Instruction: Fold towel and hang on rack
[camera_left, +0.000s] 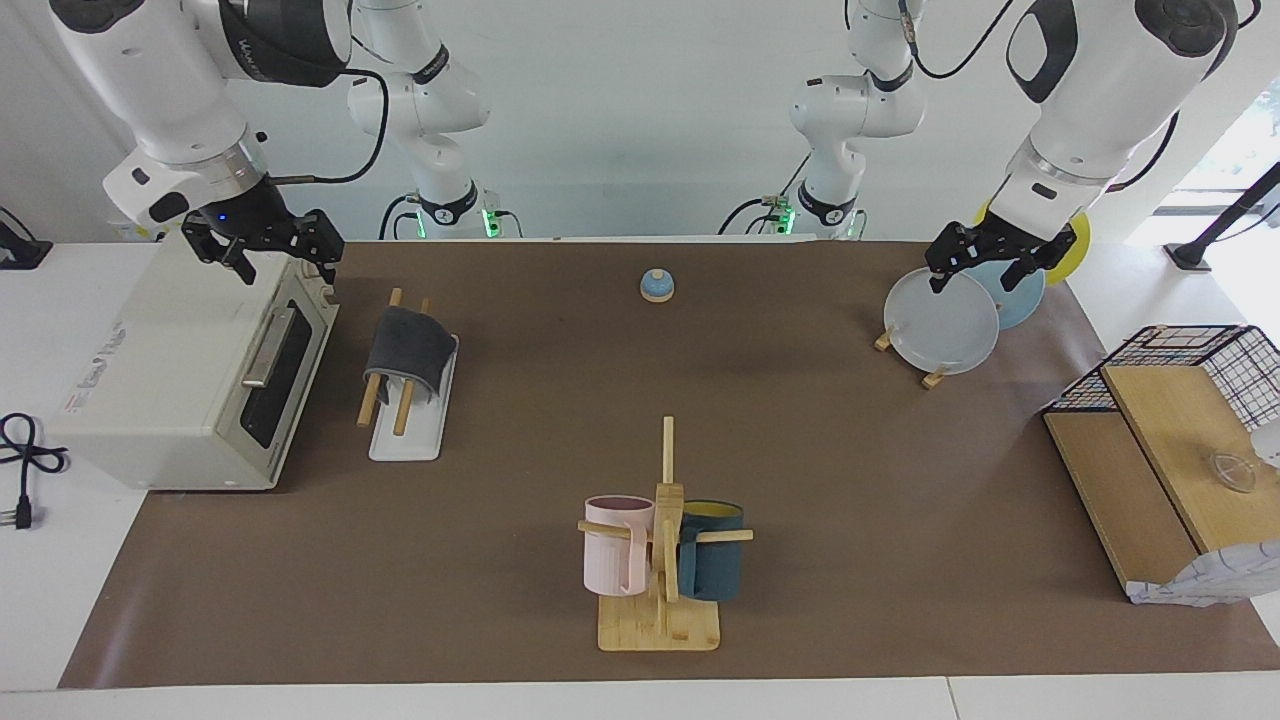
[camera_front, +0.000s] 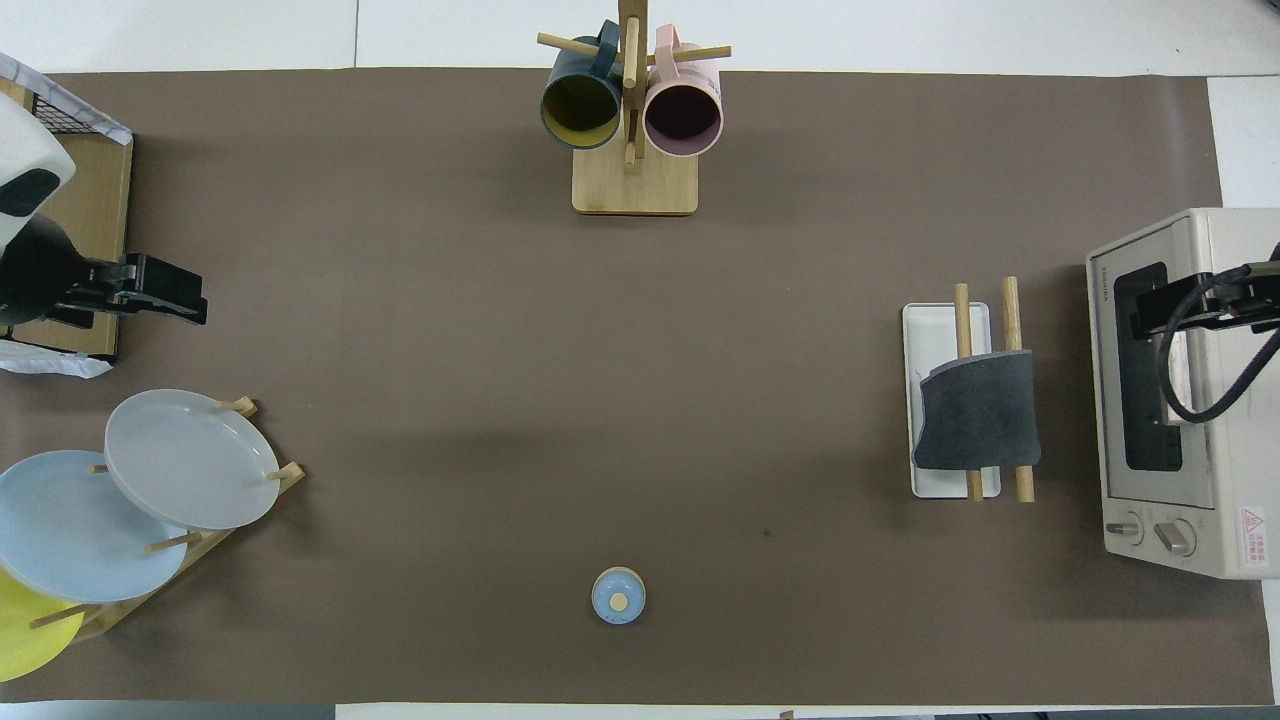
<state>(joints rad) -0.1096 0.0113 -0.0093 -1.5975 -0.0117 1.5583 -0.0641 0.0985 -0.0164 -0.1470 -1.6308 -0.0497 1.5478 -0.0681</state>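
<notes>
Draping both rods of the rack (camera_left: 405, 425): towel (camera_front: 977, 412), overhead.

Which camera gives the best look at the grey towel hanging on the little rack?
The overhead view: the towel spreads flat across both rods of the rack. The facing view shows the towel side-on, draping down over the rods.

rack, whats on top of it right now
A dark grey towel lies draped over both wooden rods of the rack; the rods' middle stretch under it is covered.
</notes>
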